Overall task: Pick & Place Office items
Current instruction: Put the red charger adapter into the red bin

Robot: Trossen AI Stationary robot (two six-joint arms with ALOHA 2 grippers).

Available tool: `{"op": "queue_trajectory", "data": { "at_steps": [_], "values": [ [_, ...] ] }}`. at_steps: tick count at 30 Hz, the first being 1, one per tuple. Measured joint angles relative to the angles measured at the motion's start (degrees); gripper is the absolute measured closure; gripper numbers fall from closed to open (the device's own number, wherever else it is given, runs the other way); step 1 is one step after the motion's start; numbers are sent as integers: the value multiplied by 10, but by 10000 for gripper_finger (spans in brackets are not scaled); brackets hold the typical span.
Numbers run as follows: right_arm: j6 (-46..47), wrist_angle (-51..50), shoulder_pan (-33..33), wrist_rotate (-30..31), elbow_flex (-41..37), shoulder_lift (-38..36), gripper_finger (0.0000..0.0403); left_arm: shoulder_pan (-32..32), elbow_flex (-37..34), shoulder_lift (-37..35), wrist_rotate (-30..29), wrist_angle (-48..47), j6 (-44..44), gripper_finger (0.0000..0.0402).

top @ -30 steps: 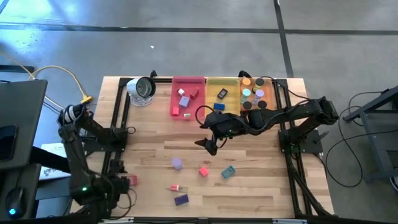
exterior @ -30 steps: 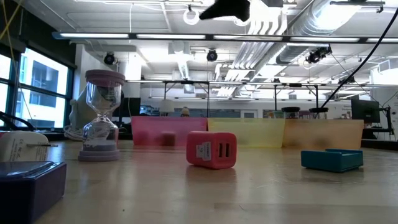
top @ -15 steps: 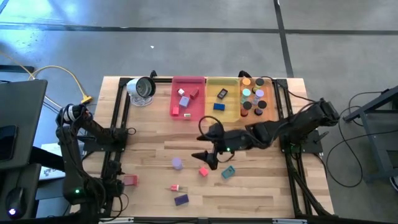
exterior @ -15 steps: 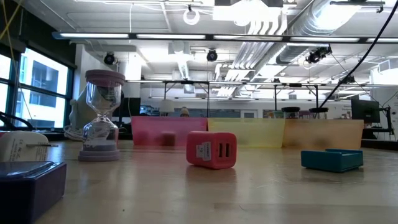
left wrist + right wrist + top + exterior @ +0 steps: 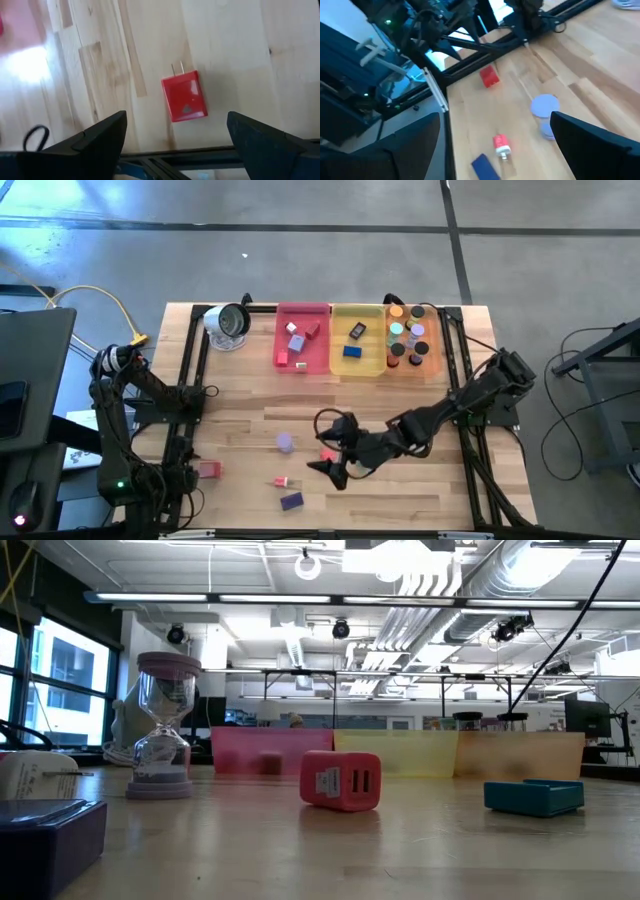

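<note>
1. The right claw (image 5: pixel 333 465) is hanging with its jaws spread wide and gripping nothing, reaching over the front-centre of the desk (image 5: pixel 240 420); it is hovering among the loose pieces, probably lining up a pick.
2. Nearest to it, a red block (image 5: pixel 327 454) is lying partly under the claw. A small red-and-white piece (image 5: pixel 284 481) and a purple block (image 5: pixel 291 501) are lying just toward the front edge, and a lavender cylinder (image 5: pixel 285 442) is standing a little behind.
3. The teal block seen in the low view (image 5: pixel 533 796) is probably sitting under the right arm; the overhead view is hiding it.
4. The left claw (image 5: pixel 172 150) is waiting at the desk's front-left corner, jaws also wide apart and empty, looking down on a red plug block (image 5: pixel 184 95).
5. Sorted pieces are already sitting in the pink tray (image 5: pixel 301 338), yellow tray (image 5: pixel 357 338) and orange tray (image 5: pixel 412 338) along the back edge; the trays are grouping the pieces.
6. Room: open desk is lying between the loose pieces and the trays. The purple block is sitting near the front edge, so a push there is risking a drop.
</note>
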Motion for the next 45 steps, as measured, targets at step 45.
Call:
{"op": "queue_trajectory", "data": {
  "at_steps": [45],
  "values": [
    [-67,39,-9,-9,0,8,34,114,-223,-62,119,288,141,67]
  ]
}}
